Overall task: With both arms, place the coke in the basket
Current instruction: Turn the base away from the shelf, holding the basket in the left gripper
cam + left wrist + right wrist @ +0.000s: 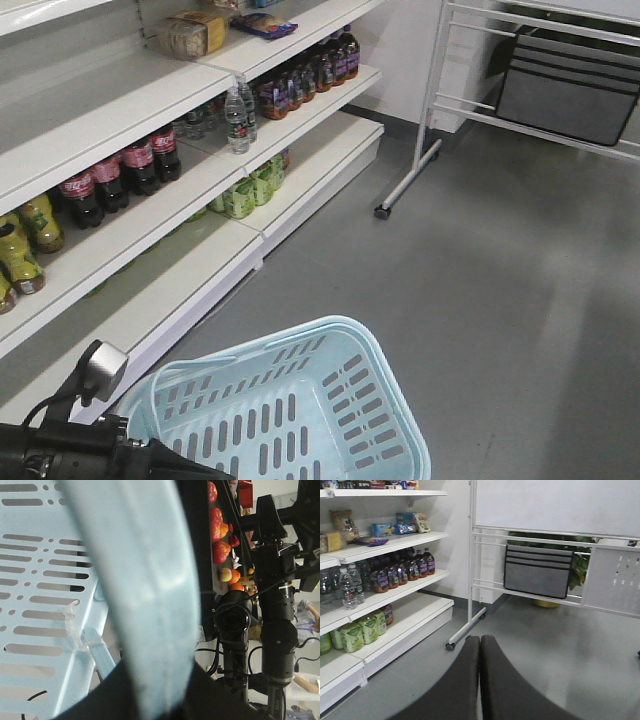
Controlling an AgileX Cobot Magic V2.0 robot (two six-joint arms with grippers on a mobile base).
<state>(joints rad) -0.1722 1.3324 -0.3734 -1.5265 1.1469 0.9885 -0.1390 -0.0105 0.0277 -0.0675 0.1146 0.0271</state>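
step: pre-pick | left gripper (157, 700) clamped on basket (330, 322) handle | right gripper (480, 680) closed, empty | coke on left shelves | next, likely: reach for coke on shelves (150, 90) beyond basket, open right

Right gripper (480, 675) fills the bottom centre of its wrist view, both black fingers (455, 685) pressed flat together, nothing between them. In the front view the left arm (70, 450) lies low across the bottom left corner, a small grey round-headed part (103, 368) perched above it on a cable. Left gripper (165, 702) sits at bottom centre, dark fingers flanking the basket handle (145, 580), clamped on it.
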